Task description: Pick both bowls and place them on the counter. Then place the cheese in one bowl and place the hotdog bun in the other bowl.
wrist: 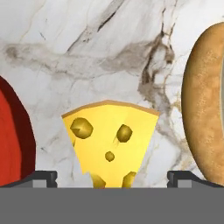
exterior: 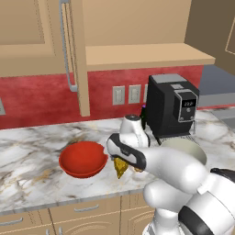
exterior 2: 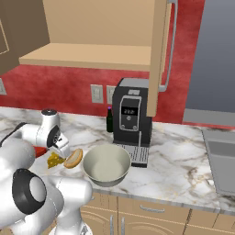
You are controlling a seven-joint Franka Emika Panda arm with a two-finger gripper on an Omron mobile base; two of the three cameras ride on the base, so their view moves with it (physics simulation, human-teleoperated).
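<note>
Red wall [exterior: 36, 98] (outlets [exterior: 126, 94]) behind tan cabinets [exterior: 27, 36], wooden shelf [exterior: 147, 56], sink [exterior 2: 222, 160].

Red bowl [exterior: 82, 159]; yellow holed cheese [wrist: 110, 142]; veined counter [wrist: 87, 52]

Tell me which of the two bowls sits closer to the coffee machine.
The deeper grey-green bowl with the cream inside; it sits right in front of the coffee machine. The shallow red bowl lies farther off, beyond the cheese.
</note>
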